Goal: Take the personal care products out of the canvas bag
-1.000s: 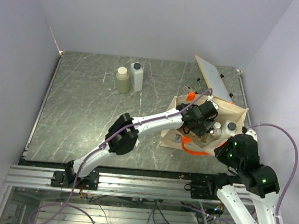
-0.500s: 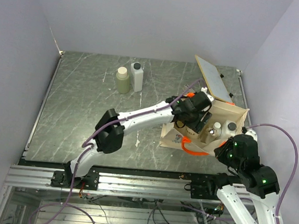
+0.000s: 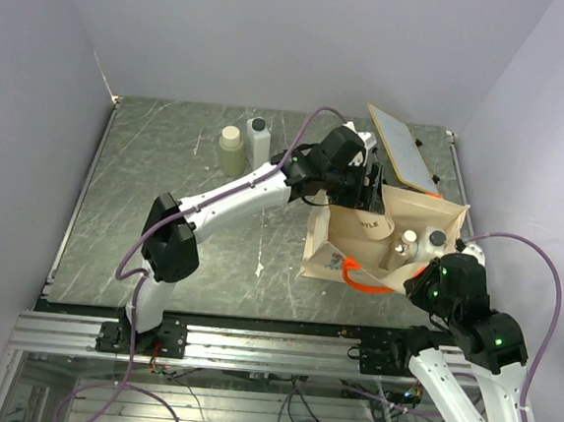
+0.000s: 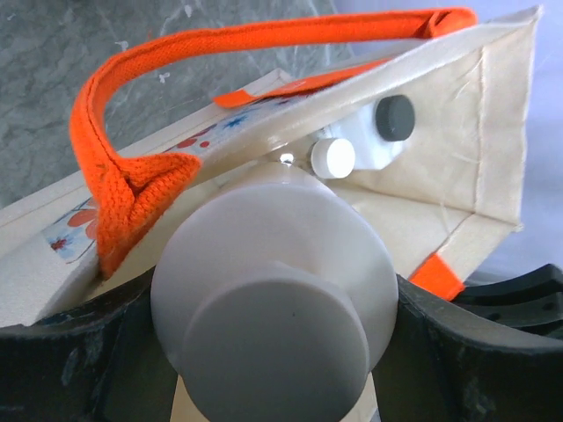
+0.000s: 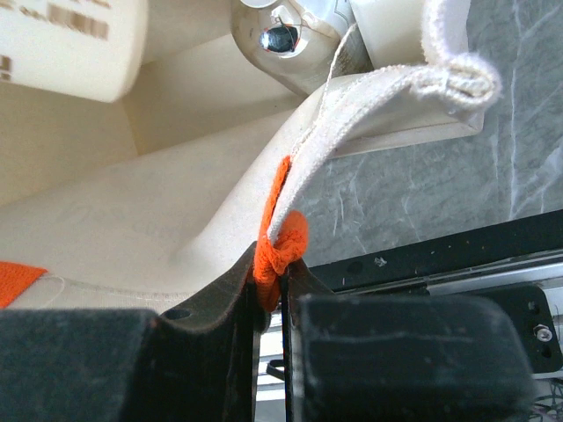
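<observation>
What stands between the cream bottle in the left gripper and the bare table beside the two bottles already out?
Nothing on the table. The cream bottle in the left gripper hangs over the canvas bag; only the bag's left wall lies that way, and whether the bottle clears its rim is unclear.

Grey board [image 3: 403,147] (tilted) on marbled table [image 3: 164,201]

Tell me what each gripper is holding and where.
Left gripper grips the cream bottle by its body; right gripper pinches the canvas bag by its near rim.
</observation>
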`<action>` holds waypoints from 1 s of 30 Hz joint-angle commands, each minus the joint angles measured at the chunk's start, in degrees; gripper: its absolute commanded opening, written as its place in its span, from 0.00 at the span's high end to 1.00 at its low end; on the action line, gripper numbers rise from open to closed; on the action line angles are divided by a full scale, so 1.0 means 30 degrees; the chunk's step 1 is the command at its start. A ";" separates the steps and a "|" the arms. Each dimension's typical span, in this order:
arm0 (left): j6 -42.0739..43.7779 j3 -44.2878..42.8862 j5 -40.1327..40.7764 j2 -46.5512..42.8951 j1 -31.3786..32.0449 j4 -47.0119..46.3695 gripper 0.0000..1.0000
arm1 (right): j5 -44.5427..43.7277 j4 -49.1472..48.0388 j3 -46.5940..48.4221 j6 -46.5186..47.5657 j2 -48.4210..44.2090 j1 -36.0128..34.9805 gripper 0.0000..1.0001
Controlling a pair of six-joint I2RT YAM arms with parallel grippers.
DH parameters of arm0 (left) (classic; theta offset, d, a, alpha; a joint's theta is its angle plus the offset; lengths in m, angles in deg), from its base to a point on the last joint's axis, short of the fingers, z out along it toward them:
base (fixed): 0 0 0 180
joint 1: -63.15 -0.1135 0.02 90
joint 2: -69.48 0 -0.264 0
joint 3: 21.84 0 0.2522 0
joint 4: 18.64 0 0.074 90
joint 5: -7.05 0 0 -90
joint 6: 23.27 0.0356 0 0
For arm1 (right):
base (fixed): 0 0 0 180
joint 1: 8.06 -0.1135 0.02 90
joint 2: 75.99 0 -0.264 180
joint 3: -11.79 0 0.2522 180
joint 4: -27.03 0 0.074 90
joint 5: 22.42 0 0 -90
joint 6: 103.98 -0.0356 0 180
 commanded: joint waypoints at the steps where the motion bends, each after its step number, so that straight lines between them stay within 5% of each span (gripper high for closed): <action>1: -0.2786 -0.0237 -0.2793 -0.1568 -0.0374 -0.4056 0.93 | -0.0164 0.0416 -0.0122 0.0260 -0.0171 -0.0127 0.90; 10: -0.5232 0.0360 -0.4400 -0.2730 -0.1238 -0.5809 0.93 | -0.0210 0.0442 -0.0126 0.0226 -0.0068 -0.0103 0.91; 20: -0.4644 0.3505 -0.2596 -0.7682 -0.2856 -0.4436 0.93 | -0.0187 0.0403 -0.0179 0.0270 0.0031 -0.0110 0.92; 30: -0.1672 0.4658 0.0204 -1.2467 -0.4849 0.1544 0.93 | -0.0353 0.0414 -0.0239 0.0077 -0.0121 -0.0112 0.94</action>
